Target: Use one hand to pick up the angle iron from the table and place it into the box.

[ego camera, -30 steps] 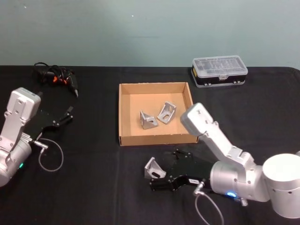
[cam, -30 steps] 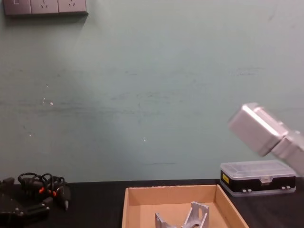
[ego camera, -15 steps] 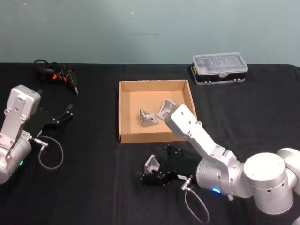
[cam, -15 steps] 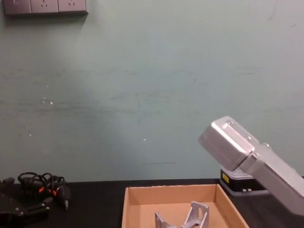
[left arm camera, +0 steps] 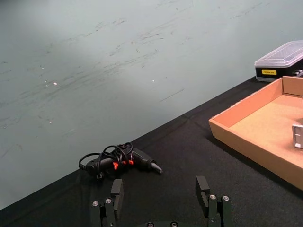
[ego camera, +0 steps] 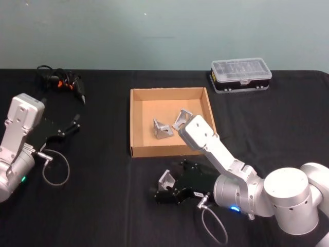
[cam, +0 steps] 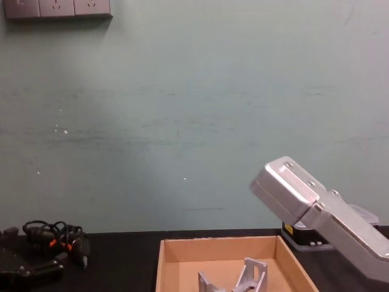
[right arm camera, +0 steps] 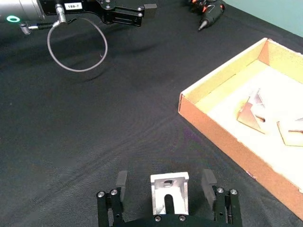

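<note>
Two spread right gripper [right arm camera: 164,178] fingers [right arm camera: 121,179] flank the angle iron [right arm camera: 169,193] on the table [right arm camera: 71,137]; left gripper [left arm camera: 159,185] rests apart.

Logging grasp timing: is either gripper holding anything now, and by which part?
Nothing is held. The right gripper straddles the angle iron, fingers open with gaps either side. The left gripper sits parked at left, open.

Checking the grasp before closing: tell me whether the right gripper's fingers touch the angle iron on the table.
Apart. Right wrist view shows bare table between the angle iron and both right gripper fingers.
</note>
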Controlling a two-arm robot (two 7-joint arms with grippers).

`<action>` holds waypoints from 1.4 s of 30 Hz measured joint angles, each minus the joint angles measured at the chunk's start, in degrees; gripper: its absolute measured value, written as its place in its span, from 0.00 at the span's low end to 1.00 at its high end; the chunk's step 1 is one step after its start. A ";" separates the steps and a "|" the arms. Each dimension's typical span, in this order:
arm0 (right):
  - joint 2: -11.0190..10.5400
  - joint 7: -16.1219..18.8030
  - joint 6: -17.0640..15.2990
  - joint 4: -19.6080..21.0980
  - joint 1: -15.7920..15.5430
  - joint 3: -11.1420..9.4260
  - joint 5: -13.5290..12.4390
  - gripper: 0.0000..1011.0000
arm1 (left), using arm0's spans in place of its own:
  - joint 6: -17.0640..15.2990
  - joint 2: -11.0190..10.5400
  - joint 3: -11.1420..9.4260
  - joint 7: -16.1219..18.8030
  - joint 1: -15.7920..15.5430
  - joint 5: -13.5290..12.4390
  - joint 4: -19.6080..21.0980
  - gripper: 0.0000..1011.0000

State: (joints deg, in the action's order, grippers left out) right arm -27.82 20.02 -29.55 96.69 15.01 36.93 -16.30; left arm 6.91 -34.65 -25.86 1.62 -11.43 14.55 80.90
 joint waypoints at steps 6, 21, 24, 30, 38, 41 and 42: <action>-0.08 0.01 0.10 0.13 -0.03 0.00 -0.02 0.86 | 0.00 0.00 0.00 0.00 0.00 0.00 0.00 0.99; -0.15 0.10 0.18 0.25 -0.04 0.00 -0.08 0.45 | 0.00 0.00 0.00 0.00 0.00 0.00 0.00 0.99; -0.16 0.12 0.19 0.26 -0.04 0.00 -0.09 0.45 | 0.00 0.00 0.00 0.00 0.00 0.00 0.00 0.99; -0.18 0.12 0.23 0.27 -0.04 0.00 -0.11 0.45 | 0.00 0.00 0.00 0.00 0.00 0.00 0.00 0.99; -0.15 0.87 1.06 1.23 -0.55 -1.23 0.00 0.45 | 0.00 0.00 0.00 0.00 0.00 0.00 0.00 0.99; 0.07 1.67 0.88 2.30 -0.57 -2.70 -0.46 0.45 | 0.00 0.00 0.00 0.00 0.00 0.00 0.00 0.99; 0.18 1.80 0.67 2.55 -0.49 -3.09 -0.69 0.45 | 0.00 0.00 0.00 0.00 0.00 0.00 0.00 0.99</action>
State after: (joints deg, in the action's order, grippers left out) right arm -27.64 21.82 -28.88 99.24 14.52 33.84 -16.99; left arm 6.91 -34.64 -25.86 1.62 -11.43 14.55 80.90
